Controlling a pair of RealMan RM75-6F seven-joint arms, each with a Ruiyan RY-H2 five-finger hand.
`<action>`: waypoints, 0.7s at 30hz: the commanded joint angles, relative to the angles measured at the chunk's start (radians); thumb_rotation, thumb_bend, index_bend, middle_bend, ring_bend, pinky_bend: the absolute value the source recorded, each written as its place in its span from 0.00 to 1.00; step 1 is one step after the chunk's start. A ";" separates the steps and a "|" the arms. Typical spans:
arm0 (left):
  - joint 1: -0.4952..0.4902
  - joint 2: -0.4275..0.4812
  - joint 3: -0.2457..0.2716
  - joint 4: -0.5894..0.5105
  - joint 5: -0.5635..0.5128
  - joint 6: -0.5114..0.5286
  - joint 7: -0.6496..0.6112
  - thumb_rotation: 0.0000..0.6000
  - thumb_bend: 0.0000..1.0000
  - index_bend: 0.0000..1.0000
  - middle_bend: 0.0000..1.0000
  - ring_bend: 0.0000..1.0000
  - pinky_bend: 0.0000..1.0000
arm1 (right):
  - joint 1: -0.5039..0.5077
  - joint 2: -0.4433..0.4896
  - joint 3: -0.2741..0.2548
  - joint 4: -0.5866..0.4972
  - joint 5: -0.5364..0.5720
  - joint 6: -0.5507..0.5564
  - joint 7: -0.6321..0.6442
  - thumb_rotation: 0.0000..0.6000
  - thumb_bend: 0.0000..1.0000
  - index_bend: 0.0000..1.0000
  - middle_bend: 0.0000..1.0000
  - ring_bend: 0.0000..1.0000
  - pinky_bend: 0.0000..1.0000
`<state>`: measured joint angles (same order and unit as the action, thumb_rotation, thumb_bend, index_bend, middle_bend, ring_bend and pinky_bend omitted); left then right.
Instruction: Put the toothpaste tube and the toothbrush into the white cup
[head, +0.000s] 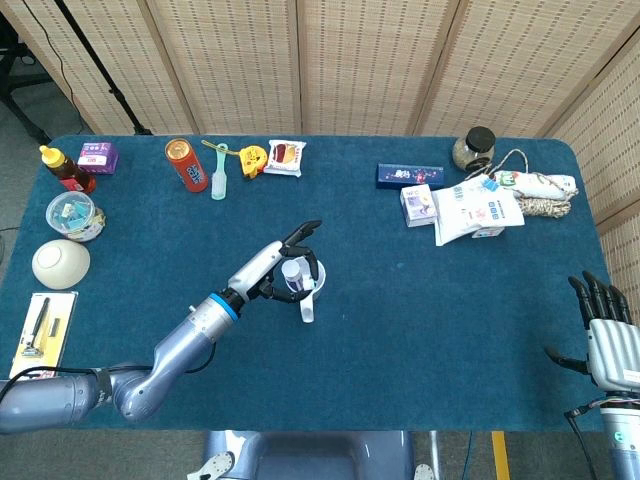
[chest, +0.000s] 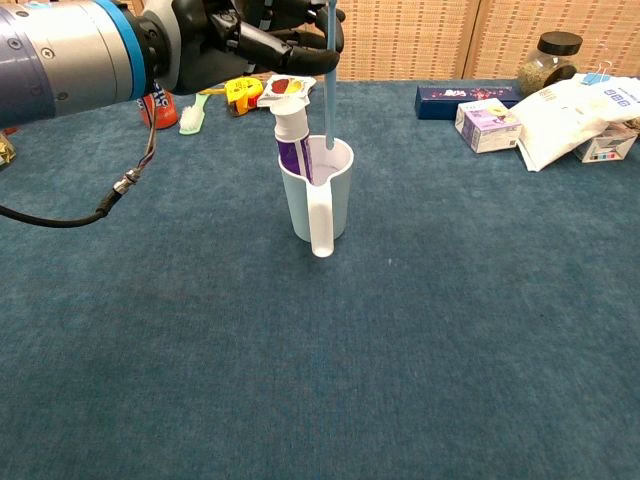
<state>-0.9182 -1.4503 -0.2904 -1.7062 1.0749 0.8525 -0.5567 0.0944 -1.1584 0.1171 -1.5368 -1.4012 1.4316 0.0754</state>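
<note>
From the head camera, your left hand (head: 283, 262) reaches over the white cup (head: 306, 281) at mid-table, fingers curled about something that cannot be made out from above; the toothpaste tube (head: 293, 273) already stands inside the cup, cap up. Your right hand (head: 607, 335) waits at the table's near right corner, well apart, fingers spread and holding nothing. Along the far edge sit a red can (head: 186, 164), a green toothbrush (head: 219, 178), a yellow tape measure (head: 253, 158) and a snack packet (head: 285, 157); a white bowl (head: 60, 263) and a razor card (head: 42, 323) lie at far left, while boxes and a white pouch (head: 474, 210) crowd the far right. None of it stands near the cup. From the chest camera, the picture is plainer: your left hand (chest: 262, 38) pinches the top of the blue toothbrush (chest: 329, 85), held upright, its lower end already past the cup's (chest: 316, 205) rim, just beside the toothpaste tube (chest: 293, 135). By that showing, you are on the final step, with the tube done. The next move likely calls for lowering a touch and parting the fingers cleanly, then lifting straight up. The one hazard looks to be the tube's cap, close under your fingers, and a light cup that could tip if nudged.
</note>
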 joint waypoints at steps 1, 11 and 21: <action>-0.013 -0.021 -0.004 0.032 -0.034 -0.028 0.026 1.00 0.40 0.62 0.00 0.00 0.00 | 0.000 0.000 0.000 0.000 0.000 0.000 0.001 1.00 0.00 0.00 0.00 0.00 0.00; -0.027 -0.086 -0.020 0.102 -0.110 -0.078 0.067 1.00 0.40 0.62 0.00 0.00 0.00 | 0.000 -0.001 0.001 0.003 0.002 0.000 0.006 1.00 0.00 0.00 0.00 0.00 0.00; -0.007 -0.100 -0.045 0.112 -0.100 -0.087 0.070 1.00 0.40 0.32 0.00 0.00 0.00 | -0.001 -0.001 0.002 0.005 0.004 0.000 0.007 1.00 0.00 0.00 0.00 0.00 0.00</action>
<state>-0.9282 -1.5509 -0.3333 -1.5925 0.9704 0.7646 -0.4865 0.0938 -1.1592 0.1195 -1.5314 -1.3972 1.4316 0.0821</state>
